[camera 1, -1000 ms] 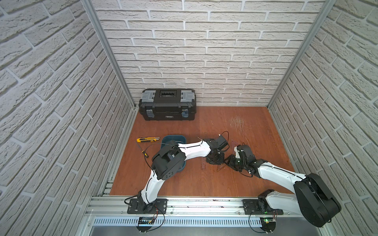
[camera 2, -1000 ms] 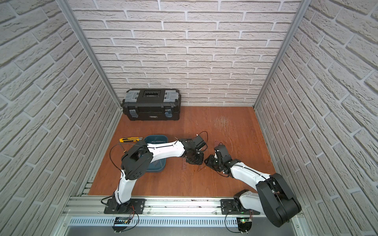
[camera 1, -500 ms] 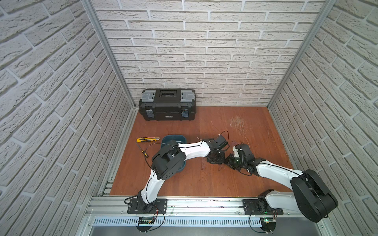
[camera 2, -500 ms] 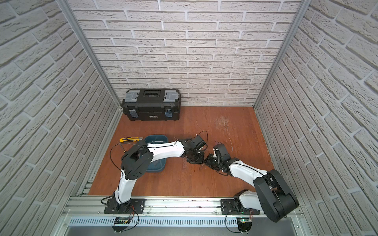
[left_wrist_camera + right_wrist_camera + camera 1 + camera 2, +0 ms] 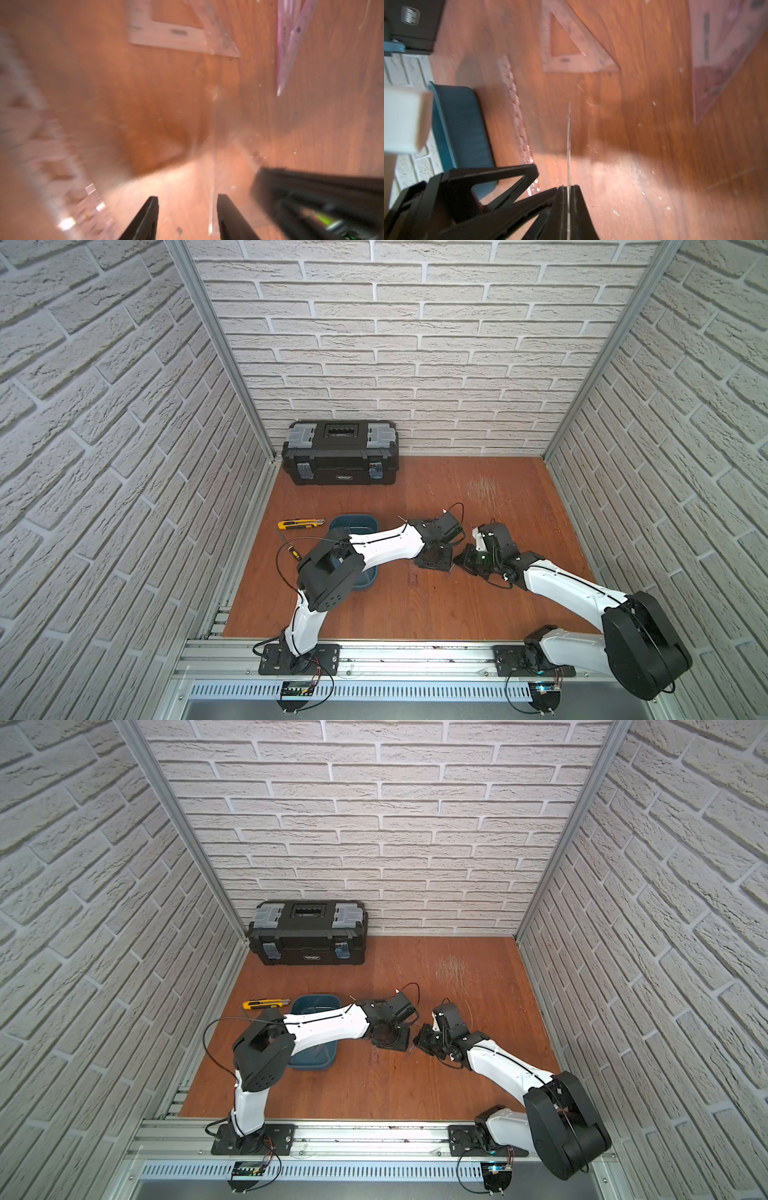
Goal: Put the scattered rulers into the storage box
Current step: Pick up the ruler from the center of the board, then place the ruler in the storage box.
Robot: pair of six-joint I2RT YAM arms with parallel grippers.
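A clear ruler [image 5: 568, 135] stands edge-on above the wooden floor, and my right gripper [image 5: 568, 187] is shut on it. My left gripper [image 5: 187, 200] is open around the same ruler [image 5: 212, 166], which runs close to one finger without being clamped. In both top views the left gripper [image 5: 435, 561] and right gripper [image 5: 464, 560] meet tip to tip, right of the teal storage box [image 5: 354, 521], which the left arm partly covers. On the floor lie a hollow set square [image 5: 571, 60], a pink-tinted ruler [image 5: 720, 52] and a long straight ruler [image 5: 517, 108].
A black toolbox [image 5: 340, 452] stands against the back wall. A yellow utility knife [image 5: 299, 524] and a thin screwdriver [image 5: 291, 549] lie left of the storage box. Brick walls close in three sides.
My left gripper has opened and let go of the ruler. My right gripper has moved in towards it and shut on that ruler.
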